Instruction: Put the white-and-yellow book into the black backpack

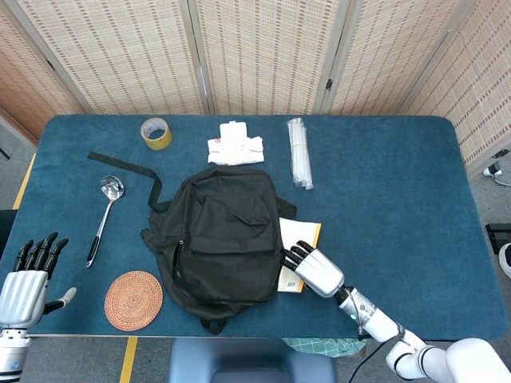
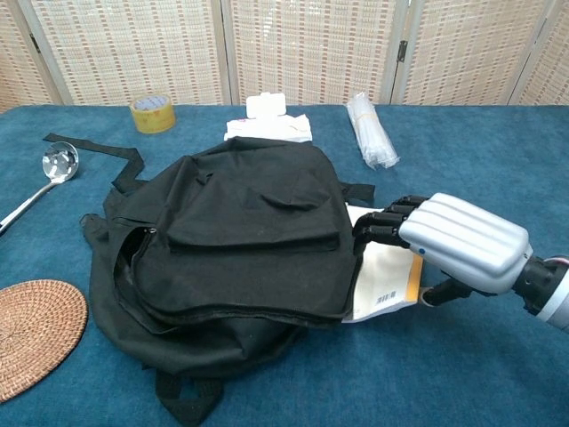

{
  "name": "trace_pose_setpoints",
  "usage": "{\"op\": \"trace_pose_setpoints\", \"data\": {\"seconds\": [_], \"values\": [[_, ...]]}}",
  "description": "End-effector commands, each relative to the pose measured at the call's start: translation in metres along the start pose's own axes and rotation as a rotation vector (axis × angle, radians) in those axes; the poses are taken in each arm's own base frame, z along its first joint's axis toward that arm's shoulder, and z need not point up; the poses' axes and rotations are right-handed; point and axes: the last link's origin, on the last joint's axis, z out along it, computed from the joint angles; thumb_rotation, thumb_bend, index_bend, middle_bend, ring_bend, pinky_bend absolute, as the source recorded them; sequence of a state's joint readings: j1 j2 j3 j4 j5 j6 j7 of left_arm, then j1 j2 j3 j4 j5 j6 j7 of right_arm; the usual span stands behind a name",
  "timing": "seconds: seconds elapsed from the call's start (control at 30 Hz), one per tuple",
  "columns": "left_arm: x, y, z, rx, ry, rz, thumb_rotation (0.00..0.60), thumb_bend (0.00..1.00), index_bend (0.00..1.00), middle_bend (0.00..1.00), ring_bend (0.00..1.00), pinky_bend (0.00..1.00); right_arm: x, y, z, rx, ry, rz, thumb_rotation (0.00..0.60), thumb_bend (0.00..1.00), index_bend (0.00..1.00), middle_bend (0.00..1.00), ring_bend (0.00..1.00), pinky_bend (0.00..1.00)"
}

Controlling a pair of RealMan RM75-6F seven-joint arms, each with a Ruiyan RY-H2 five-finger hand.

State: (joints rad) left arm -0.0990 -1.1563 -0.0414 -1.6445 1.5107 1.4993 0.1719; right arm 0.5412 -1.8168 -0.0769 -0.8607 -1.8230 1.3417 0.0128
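The black backpack point(image 1: 221, 236) point(image 2: 236, 240) lies flat in the middle of the table. A white-and-yellow book point(image 1: 302, 236) point(image 2: 384, 280) lies at its right edge, partly tucked under the bag's flap. My right hand point(image 1: 313, 270) point(image 2: 449, 240) lies flat on top of the book, fingers point(image 2: 380, 229) stretched toward the backpack and touching its edge. My left hand point(image 1: 25, 281) hovers at the table's front left corner, fingers apart, holding nothing; the chest view does not show it.
A woven coaster point(image 1: 133, 300) point(image 2: 31, 334) and a ladle point(image 1: 104, 214) point(image 2: 40, 182) lie left of the backpack. At the back are a tape roll point(image 1: 156, 133) point(image 2: 152, 114), a white folded cloth point(image 1: 235, 145) point(image 2: 268, 124) and a clear straw bundle point(image 1: 299, 152) point(image 2: 371, 130). A black strap point(image 1: 128, 169) trails left.
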Motion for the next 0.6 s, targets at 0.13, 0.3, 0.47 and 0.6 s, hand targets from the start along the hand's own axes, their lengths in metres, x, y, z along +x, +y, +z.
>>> {"op": "trace_pose_setpoints", "data": {"seconds": [0.13,0.3,0.47,0.6], "values": [[0.0001,0.0004,-0.0003,-0.002,0.002,-0.002,0.600,0.24,0.15,0.07,0.11,0.04,0.0004,0.0000,0.0028,-0.025,0.044,0.032,0.600,0.39,0.55,0.33,0.34,0.29],[0.0000,0.0006,-0.0002,-0.004,0.001,-0.002,0.600,0.24,0.15,0.07,0.11,0.04,-0.0003,0.0005,0.0039,-0.038,0.056,0.043,0.600,0.40,0.57,0.35,0.34,0.29],[-0.0003,0.0009,0.0011,-0.009,0.000,-0.001,0.600,0.24,0.15,0.07,0.11,0.04,0.0000,0.0025,0.0037,-0.053,0.073,0.044,0.600,0.39,0.63,0.39,0.37,0.31],[0.0019,0.0049,0.0087,-0.042,0.008,-0.005,0.600,0.24,0.16,0.07,0.12,0.04,0.0011,0.0077,0.0001,-0.063,0.088,0.032,0.600,0.40,0.73,0.44,0.43,0.37]]}}
